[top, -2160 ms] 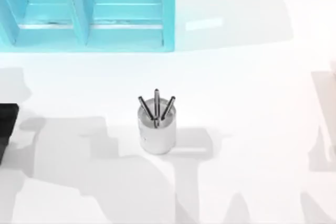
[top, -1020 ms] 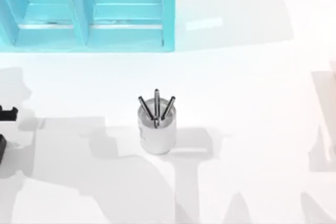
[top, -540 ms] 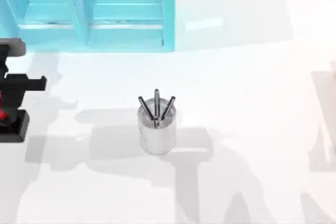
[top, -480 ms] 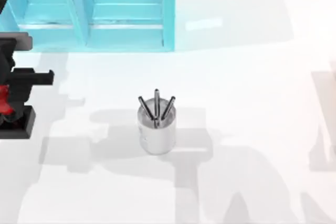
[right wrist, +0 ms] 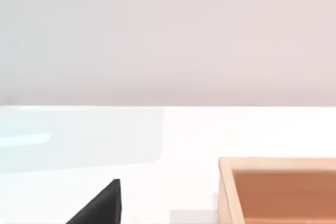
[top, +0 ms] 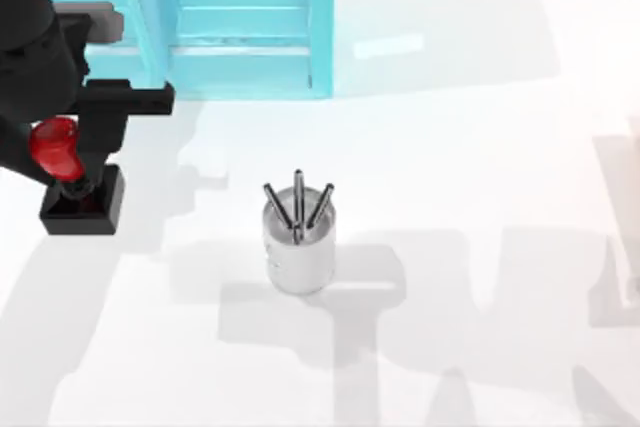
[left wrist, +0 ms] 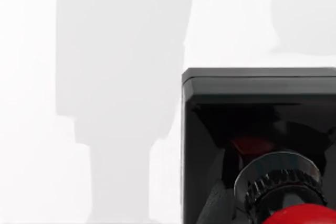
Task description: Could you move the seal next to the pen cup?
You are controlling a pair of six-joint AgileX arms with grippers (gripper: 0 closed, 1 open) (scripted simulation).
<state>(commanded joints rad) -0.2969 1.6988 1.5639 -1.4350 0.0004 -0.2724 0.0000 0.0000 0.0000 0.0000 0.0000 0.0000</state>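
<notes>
The seal, with its red knob [top: 50,145] over a black square base [top: 82,205], hangs at the left side of the table with my left gripper [top: 62,147] shut on the knob. Its shadow lies apart from it on the table, so it is lifted. The left wrist view looks down the seal's base [left wrist: 262,124] to the red knob [left wrist: 302,216] at the picture's edge. The pen cup [top: 297,247], a silver cylinder holding three dark pens, stands upright mid-table, well to the right of the seal. My right arm is parked on the right side.
A light blue shelf unit [top: 240,37] stands at the back left, just behind the left arm. The right wrist view looks across the white table to a wooden box [right wrist: 278,190] and a black wedge [right wrist: 100,205] at the picture's lower edge.
My left arm has come in from the table's left edge, carrying the seal to the right and higher. The pen cup has not moved.
</notes>
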